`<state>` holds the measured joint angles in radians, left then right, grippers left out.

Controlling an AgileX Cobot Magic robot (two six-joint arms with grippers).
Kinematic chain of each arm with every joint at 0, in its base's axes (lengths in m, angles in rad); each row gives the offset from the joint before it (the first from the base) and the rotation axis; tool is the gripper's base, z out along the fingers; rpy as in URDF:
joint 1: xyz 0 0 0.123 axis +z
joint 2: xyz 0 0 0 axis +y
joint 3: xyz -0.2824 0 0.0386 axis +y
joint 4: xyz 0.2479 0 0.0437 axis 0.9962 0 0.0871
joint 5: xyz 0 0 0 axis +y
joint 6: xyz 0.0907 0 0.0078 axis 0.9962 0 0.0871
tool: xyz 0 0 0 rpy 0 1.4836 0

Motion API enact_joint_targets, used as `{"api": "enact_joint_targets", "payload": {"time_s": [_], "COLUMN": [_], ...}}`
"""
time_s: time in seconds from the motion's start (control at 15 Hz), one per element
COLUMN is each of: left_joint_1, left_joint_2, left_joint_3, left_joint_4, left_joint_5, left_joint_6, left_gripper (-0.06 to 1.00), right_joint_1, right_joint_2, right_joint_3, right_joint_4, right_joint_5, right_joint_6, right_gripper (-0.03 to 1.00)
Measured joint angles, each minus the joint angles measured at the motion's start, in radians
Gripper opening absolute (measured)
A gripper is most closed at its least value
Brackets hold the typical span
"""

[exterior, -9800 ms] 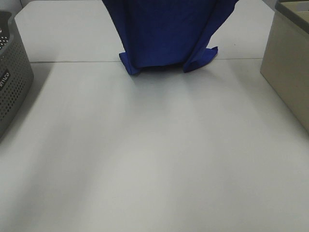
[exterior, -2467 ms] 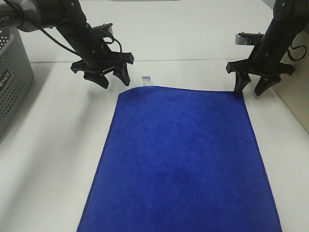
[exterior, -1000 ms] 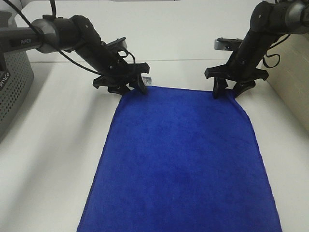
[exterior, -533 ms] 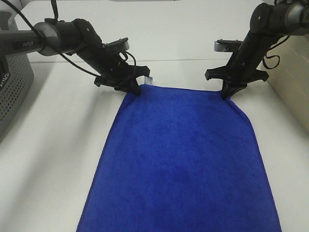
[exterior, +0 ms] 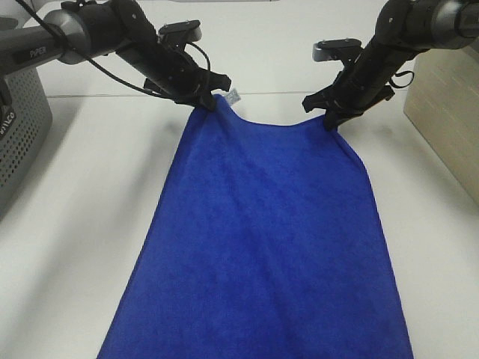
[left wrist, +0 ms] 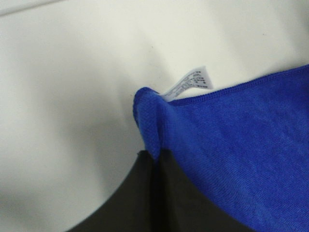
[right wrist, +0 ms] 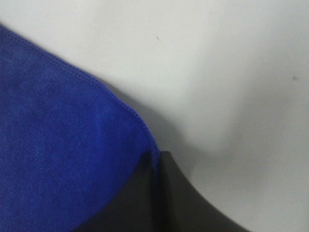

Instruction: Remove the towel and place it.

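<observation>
The royal-blue towel lies spread down the white table, its far edge lifted off the surface. My left gripper is shut on the towel's far left corner, beside the small white tag. The left wrist view shows the pinched corner and the tag. My right gripper is shut on the far right corner, which shows in the right wrist view. The far edge sags between the two grippers.
A grey perforated basket stands at the left edge. A beige box stands at the right edge. A seam in the table runs across behind the towel.
Both grippers closed on the towel's far corners and lifted them, moving away from the camera. The towel's far edge rose and narrowed, and the cloth slid back with it.
</observation>
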<state>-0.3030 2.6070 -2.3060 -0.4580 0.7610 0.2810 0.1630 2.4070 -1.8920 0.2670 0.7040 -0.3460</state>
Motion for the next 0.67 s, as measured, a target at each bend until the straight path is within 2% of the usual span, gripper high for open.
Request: {"api": "enact_joint_targets", "payload": {"time_s": [0.27,0.4,0.47,0.67], "left_joint_1": [0.000,0.000,0.000,0.000], "left_joint_2": [0.000,0.000,0.000,0.012], "left_joint_3": [-0.008,-0.008,-0.008,-0.008], "left_joint_4": [0.149,0.174,0.181,0.192], "left_joint_5": [-0.057,-0.138,-0.215,-0.300], "left_joint_6": [-0.032,-0.038,-0.037,-0.037], "left_gripper": [0.00,0.00,0.00,0.00], "right_joint_1": [0.010,0.010,0.010,0.010], "right_joint_2": [0.000,0.000,0.000,0.014], "right_joint_3": [-0.027,-0.029,-0.029,-0.035], "right_joint_4": [0.012,0.018,0.022,0.058], "right_joint_5": [-0.137,-0.221,-0.283,-0.392], "right_joint_6": [-0.086,-0.122,-0.146,-0.200], "right_gripper": [0.00,0.00,0.00,0.00]}}
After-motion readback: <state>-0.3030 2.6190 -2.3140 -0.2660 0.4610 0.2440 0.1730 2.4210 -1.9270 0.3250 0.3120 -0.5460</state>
